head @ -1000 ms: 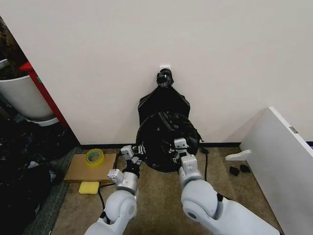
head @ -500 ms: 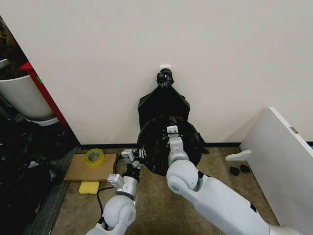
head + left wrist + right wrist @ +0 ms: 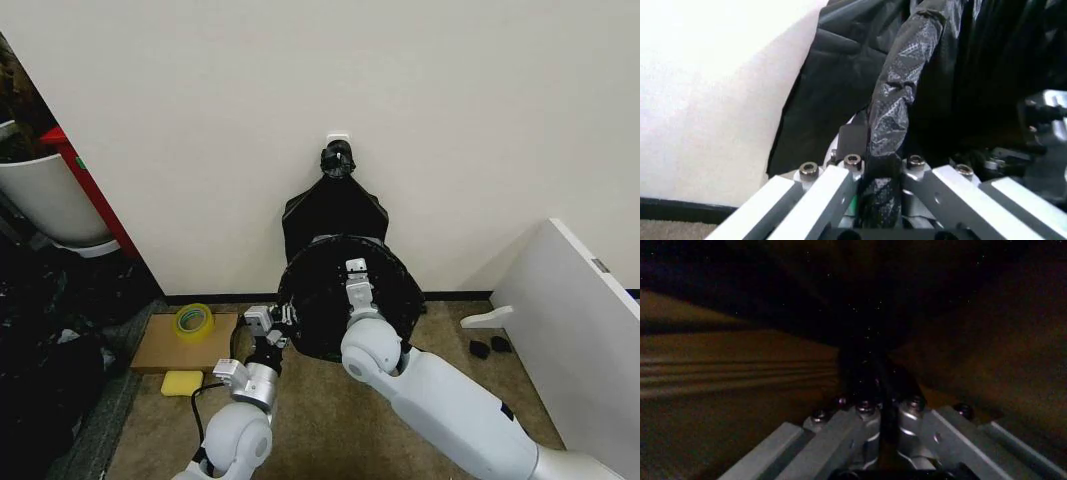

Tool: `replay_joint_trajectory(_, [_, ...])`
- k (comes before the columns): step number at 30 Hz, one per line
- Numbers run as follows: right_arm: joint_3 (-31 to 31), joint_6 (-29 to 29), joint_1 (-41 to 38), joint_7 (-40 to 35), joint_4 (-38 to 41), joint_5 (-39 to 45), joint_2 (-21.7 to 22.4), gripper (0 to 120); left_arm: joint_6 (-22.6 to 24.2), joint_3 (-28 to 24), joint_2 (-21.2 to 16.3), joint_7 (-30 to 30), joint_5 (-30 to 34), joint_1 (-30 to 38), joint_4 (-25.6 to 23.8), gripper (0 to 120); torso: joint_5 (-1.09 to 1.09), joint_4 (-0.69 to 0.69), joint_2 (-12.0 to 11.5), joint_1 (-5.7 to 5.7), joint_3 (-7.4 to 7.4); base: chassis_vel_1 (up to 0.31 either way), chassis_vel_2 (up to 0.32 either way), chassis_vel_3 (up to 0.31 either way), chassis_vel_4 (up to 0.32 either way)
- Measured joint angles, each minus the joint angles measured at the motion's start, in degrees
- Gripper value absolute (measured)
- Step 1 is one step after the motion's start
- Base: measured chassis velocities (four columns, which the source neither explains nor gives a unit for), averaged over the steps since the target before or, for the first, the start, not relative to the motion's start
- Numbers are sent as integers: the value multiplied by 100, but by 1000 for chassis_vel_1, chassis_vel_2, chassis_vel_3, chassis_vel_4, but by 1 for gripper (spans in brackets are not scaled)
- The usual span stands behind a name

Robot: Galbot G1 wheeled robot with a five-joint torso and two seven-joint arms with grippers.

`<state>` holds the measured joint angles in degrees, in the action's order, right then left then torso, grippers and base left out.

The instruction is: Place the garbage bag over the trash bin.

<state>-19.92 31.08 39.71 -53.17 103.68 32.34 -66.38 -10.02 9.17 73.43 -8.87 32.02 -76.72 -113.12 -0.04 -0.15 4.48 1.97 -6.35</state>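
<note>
Already the garbage bag (image 3: 345, 300) is held open in front of the wall.

The black bag's mouth is open, held up above a brown carpeted floor (image 3: 320, 430) at the foot of a pale wall (image 3: 400, 100); behind it hangs a flat black bundle (image 3: 335, 205) with a knotted top. Nearby on the floor sit a cardboard piece (image 3: 165, 345) carrying a tape roll (image 3: 194, 320) (yellow-green) and a yellow sponge (image 3: 182, 383); a white panel (image 3: 575, 330) leans at the right. The left end effector (image 3: 268, 325) is clamped on a twisted roll of bag at the bag's left edge. The right end effector (image 3: 356, 272) reaches into the open bag, fingers pinched on bag film.
</note>
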Motion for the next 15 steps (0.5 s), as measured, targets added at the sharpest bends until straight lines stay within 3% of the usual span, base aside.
replay_joint_trajectory(7, [-33,-89,220,234,560,20,189,0,14,20,-21,-49,89,69,32,0,0,0,0,0,1,0,0,0,0])
replay_joint_trajectory(11, [-106,-131,242,379,892,483,232,0,24,-2,-18,-52,93,104,82,0,0,0,0,0,0,0,0,0,0])
replay_joint_trajectory(15, [-154,305,50,136,1138,1420,199,0,20,-11,-23,-41,92,138,116,0,0,0,0,0,1,0,0,0,0])
